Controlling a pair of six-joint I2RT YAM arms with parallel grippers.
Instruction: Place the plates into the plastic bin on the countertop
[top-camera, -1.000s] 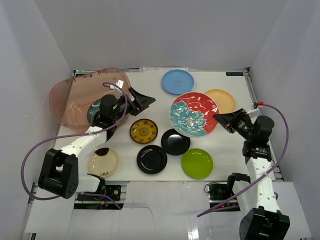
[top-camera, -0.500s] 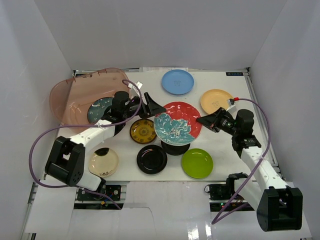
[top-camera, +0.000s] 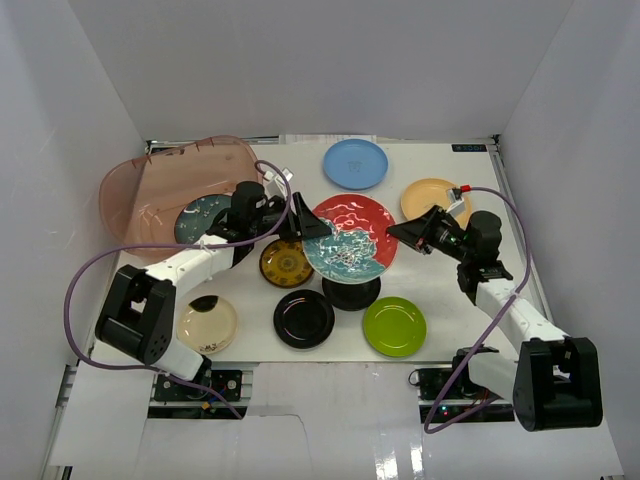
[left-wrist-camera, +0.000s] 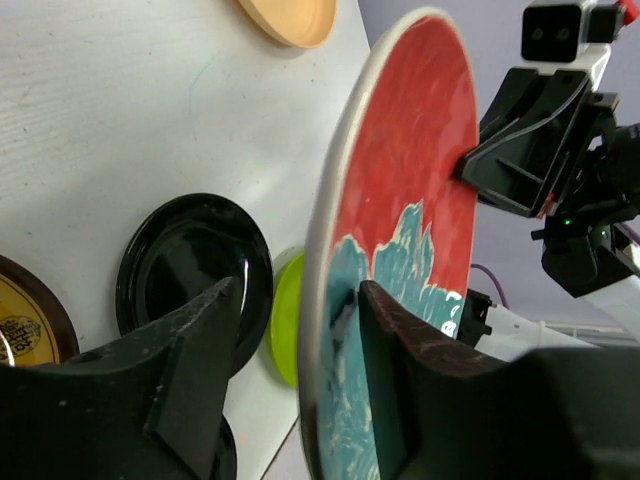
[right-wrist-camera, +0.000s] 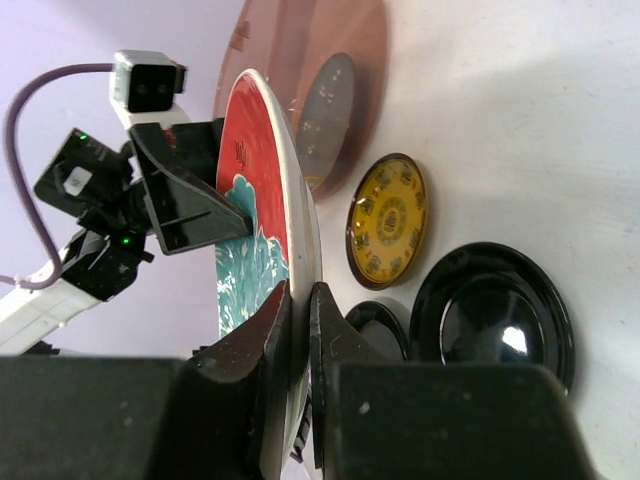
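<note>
The top camera looks down from above the near edge over the whole worktop (top-camera: 410, 160). Both wrist cameras, close in, face each other across the red-and-teal plate (top-camera: 348, 238).

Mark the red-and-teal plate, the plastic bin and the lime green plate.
red-and-teal plate (top-camera: 348, 238), top external view, patterned face
plastic bin (top-camera: 150, 192), top external view, bare floor
lime green plate (top-camera: 394, 326), top external view, centre

Both arms reach inward, meeting mid-table. The right gripper (right-wrist-camera: 300, 292) pinches the rim of a plate (top-camera: 350, 235); the left gripper (left-wrist-camera: 298, 292) straddles it, fingers apart.
</note>
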